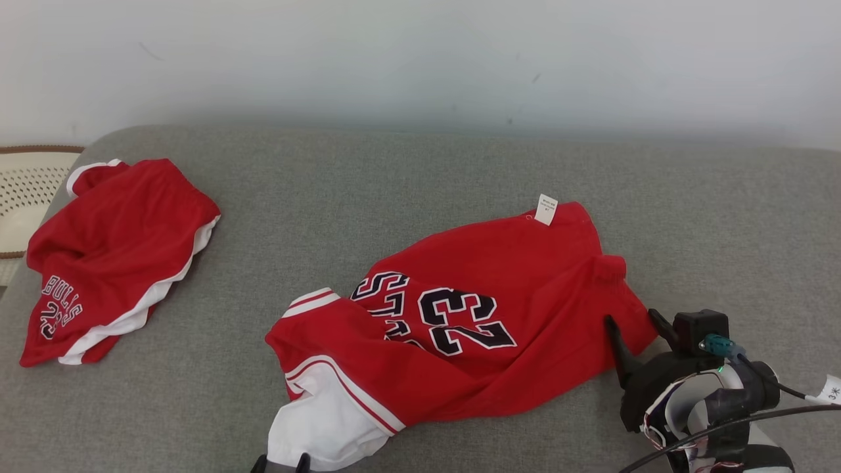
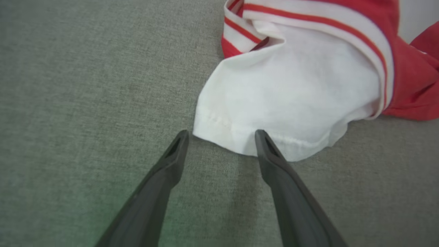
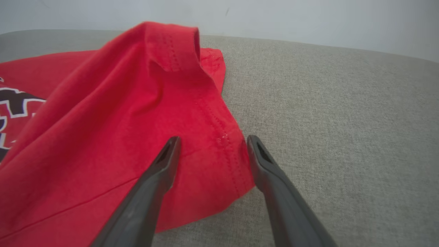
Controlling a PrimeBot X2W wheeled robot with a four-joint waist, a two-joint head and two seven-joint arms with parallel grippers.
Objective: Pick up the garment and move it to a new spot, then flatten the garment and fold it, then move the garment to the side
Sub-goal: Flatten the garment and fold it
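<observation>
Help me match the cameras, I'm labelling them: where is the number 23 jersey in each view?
Head view: jersey centre to lower right.
Left wrist view: its white sleeve upper right.
Right wrist view: its red edge across the left half.
Shared landmark: the grey cushion beneath it.

Grey fabric-covered surface (image 1: 420,177) with two red garments lying on it.

The grey woven cloth spans the head view, its far edge meeting a pale wall and its far left corner rounded. A red jersey (image 1: 525,269) lies crumpled right of the middle, with dark, white-edged "23" lettering facing up. A white sleeve (image 1: 322,420) with red stripes is at its near left end, and a small white label (image 1: 546,209) sits at its far edge. Red shorts (image 1: 118,243) with white trim and "BULLS" lettering lie rumpled at the left, well apart from the jersey, with bare grey fabric between them. Both garments rest directly on the cloth, and neither is spread flat.
</observation>
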